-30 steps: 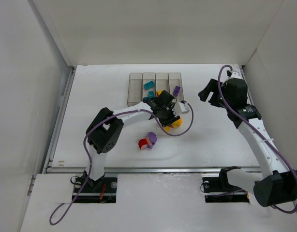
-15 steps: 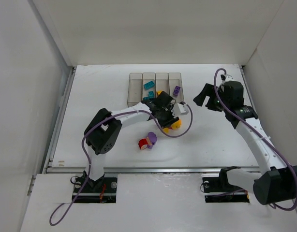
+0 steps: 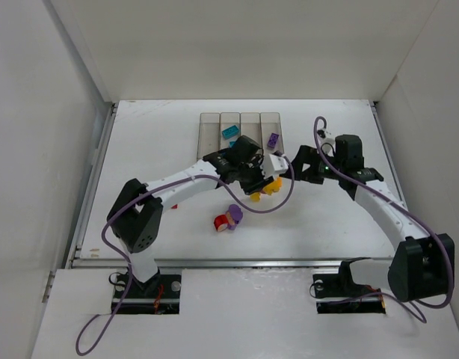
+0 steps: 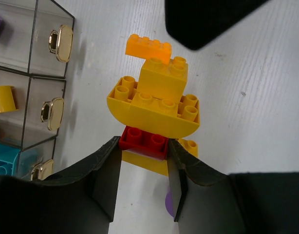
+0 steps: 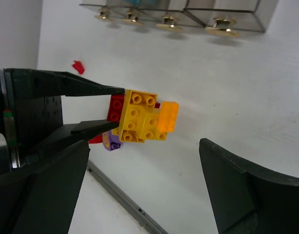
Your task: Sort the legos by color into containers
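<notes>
While the left fingers (image 4: pixel 103 180) are clamped on the red brick (image 4: pixel 144 140) of a yellow lego clump (image 4: pixel 154 100), right fingers (image 5: pixel 237 190) are wide apart nr it.

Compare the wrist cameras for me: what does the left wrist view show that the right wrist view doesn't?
Only the left wrist view looks into the containers: teal legos in one bin, a yellow piece in the next. Only the right wrist view shows the right gripper wide open across the frame, and a small loose red piece. Both show the left gripper shut on the red brick under the yellow and orange clump, plus the bins' gold knobs.
</notes>
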You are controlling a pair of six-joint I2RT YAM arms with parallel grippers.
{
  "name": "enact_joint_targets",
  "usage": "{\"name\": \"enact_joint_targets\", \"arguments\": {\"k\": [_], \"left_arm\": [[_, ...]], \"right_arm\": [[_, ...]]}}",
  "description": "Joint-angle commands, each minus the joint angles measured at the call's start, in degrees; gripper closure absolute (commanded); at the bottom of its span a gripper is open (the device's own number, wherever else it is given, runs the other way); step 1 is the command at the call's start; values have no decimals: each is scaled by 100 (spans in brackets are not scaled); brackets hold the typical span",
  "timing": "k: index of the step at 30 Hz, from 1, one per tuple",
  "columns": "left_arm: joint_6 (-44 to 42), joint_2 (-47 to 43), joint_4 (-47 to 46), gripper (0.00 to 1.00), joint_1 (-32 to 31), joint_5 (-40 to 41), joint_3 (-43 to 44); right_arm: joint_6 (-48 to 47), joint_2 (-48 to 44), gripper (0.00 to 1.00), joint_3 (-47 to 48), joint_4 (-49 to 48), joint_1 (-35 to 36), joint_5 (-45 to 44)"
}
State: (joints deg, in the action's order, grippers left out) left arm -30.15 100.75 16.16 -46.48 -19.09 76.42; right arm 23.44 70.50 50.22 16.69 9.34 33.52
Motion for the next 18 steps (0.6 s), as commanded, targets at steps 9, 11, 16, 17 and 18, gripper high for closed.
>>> {"name": "enact_joint_targets", "arguments": {"k": [9,11,16,17,18], "left_arm": [[18,-539,185,100,-2,-279,259],[70,-591,185,100,-2,-279,399],[132,-592,185,100,-2,-332,461],[132,-592,185,100,-2,-332,513],[185,-592,185,100,-2,-332,514]], "right_arm": [[-121,377,1,93,-649,-38,1096],[-121,447,1,94,-649,-38,1096],[-121,605,1,146,-649,-38,1043],[-121,605,1,146,-649,-38,1043],[-121,692,1,146,-649,-38,1043]]}}
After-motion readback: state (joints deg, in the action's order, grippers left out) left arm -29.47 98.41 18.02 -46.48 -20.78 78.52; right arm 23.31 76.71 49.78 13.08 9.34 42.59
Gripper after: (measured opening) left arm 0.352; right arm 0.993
